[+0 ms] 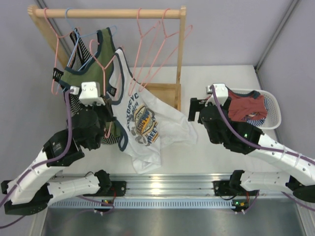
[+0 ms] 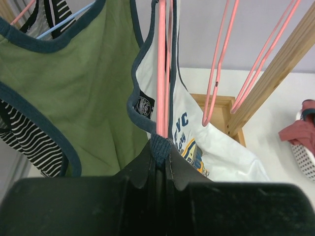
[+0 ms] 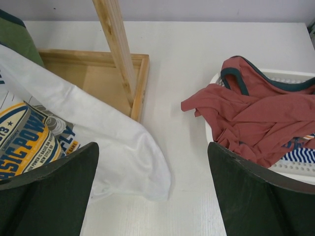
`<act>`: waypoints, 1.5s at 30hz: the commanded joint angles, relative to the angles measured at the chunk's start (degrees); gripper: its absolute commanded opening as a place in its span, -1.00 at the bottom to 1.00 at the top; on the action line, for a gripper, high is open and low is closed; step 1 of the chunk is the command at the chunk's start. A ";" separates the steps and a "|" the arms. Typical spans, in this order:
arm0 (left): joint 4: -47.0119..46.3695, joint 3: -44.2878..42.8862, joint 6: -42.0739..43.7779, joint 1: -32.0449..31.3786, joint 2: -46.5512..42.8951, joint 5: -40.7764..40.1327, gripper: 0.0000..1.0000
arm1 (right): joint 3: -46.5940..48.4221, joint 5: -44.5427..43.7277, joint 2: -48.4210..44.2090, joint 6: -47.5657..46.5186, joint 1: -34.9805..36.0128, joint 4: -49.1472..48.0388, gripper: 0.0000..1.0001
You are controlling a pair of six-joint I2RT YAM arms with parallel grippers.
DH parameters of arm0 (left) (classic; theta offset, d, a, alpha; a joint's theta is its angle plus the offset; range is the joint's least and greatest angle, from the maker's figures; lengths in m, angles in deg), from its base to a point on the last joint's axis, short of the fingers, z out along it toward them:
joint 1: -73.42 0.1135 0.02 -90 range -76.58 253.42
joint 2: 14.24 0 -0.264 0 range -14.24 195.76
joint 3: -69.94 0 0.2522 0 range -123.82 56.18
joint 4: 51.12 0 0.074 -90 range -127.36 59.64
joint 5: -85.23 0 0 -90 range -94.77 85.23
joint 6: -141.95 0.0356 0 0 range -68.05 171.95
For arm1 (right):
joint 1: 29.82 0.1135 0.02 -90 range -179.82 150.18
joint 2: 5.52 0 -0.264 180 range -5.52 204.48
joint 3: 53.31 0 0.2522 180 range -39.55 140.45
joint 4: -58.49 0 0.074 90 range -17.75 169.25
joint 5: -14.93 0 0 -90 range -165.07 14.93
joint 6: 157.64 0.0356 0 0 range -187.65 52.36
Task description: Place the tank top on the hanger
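The white tank top (image 1: 147, 123) hangs by its navy-trimmed top near the rack, and its printed body drapes down onto the table. It also shows in the left wrist view (image 2: 216, 147) and the right wrist view (image 3: 98, 123). My left gripper (image 1: 107, 98) is shut on the tank top's navy trim (image 2: 160, 147). A pink wire hanger (image 2: 161, 73) runs straight up out of that pinched trim, and it also shows in the top view (image 1: 105, 73). My right gripper (image 1: 198, 105) is open and empty above the table (image 3: 151, 147), just right of the top's hem.
An olive green tank top (image 1: 83, 73) and a striped garment (image 2: 29, 142) hang left of my left gripper, with a light blue hanger (image 2: 64, 22). Spare pink hangers (image 1: 152, 44) hang on the wooden rack (image 1: 113, 13). The rack's base (image 3: 88, 73) lies behind the top. A white basket (image 1: 273, 105) at the right holds a red garment (image 3: 256, 123).
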 commanded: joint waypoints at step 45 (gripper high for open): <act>-8.64 -16.92 4.04 53.03 14.65 52.78 -1.00 | 3.41 0.16 -0.07 -1.35 1.18 -0.10 0.83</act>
